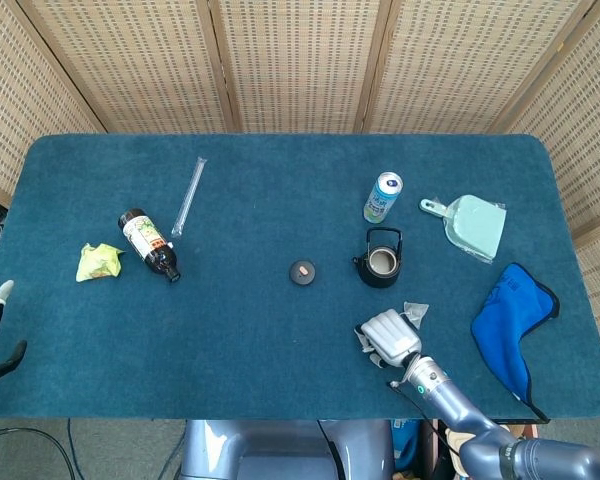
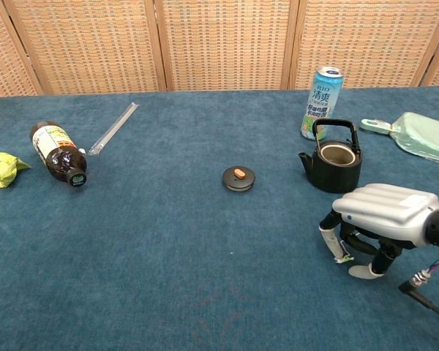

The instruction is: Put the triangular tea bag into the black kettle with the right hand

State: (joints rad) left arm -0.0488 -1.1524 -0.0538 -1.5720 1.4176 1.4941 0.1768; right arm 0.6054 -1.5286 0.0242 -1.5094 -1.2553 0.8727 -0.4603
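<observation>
A staged test room: woven rattan screens (image 1: 300, 60) stand just behind a table (image 1: 280, 330) covered in blue felt.

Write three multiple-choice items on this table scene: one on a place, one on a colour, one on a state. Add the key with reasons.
1. Where does the kettle lid lie?
A. On the kettle
B. On the cloth, left of the kettle
C. In the dustpan

2. What colour is the dustpan?
A. Red
B. Black
C. Pale green

3. How does the bottle stand?
A. Lying on its side
B. Upright
C. Held by a robot hand

Key: 1 B, the lid sits apart on the table cloth and the kettle is open; 2 C, it is mint-coloured in both views; 3 A, it lies flat beside the yellow wrapper.
</observation>
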